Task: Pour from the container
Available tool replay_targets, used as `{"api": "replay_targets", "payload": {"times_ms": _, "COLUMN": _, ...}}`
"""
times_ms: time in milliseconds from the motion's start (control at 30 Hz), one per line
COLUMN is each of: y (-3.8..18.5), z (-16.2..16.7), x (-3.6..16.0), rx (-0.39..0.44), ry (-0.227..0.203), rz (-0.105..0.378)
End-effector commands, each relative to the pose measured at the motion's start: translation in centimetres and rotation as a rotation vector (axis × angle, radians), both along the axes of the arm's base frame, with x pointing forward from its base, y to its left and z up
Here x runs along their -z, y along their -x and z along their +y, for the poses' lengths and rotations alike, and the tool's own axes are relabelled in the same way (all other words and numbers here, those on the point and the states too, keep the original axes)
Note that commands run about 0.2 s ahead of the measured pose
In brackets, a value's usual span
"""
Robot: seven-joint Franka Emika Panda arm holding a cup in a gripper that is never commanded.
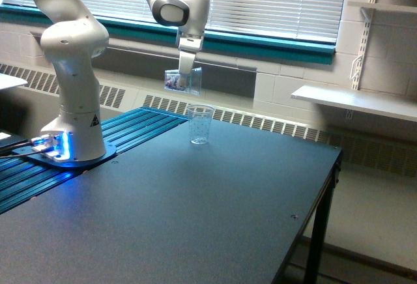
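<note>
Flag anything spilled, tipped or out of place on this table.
Nothing stands out. The tumbler stands upright on the dark table with no spill visible around it. The claw holds the small cup in the air above and behind it, its small contents still inside.

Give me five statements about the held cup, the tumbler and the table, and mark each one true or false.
1. The end effector holds the small clear cup in the air. True.
2. The small clear cup is empty. False: small dark pieces sit inside, toward the exterior view's left.
3. The speckled tumbler stands upright on the dark table. True.
4. The held cup touches the tumbler's rim. False: it hangs clear above it, a little toward the exterior view's left.
5. The tumbler lies on the blue ribbed panel. False: it stands on the dark tabletop beside that panel.
</note>
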State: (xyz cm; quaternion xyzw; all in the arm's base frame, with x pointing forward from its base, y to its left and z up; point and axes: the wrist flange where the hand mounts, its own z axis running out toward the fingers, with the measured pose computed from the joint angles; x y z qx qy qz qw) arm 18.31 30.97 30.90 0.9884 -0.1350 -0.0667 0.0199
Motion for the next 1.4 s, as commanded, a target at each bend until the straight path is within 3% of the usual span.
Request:
{"api": "replay_targets", "payload": {"times_ms": 33, "y": -1.2, "z": 0.0, "x": 0.3, "rx": 0.040, "ry": -0.012, "rz": 0.029}}
{"api": "replay_targets", "payload": {"times_ms": 400, "y": -2.0, "z": -0.9, "x": 0.5, "rx": 0.096, "ry": -0.008, "rz": 0.044}}
{"api": "replay_targets", "payload": {"times_ms": 833, "y": -0.7, "z": -1.3, "x": 1.4, "rx": 0.100, "ry": -0.017, "rz": 0.105}}
{"api": "replay_targets", "payload": {"times_ms": 1100, "y": -0.6, "z": -2.6, "x": 1.6, "rx": 0.151, "ry": -0.016, "rz": 0.128}}
{"api": "replay_targets", "payload": {"times_ms": 1400, "y": -0.1, "z": -3.5, "x": 2.0, "rx": 0.205, "ry": -0.033, "rz": 0.188}}
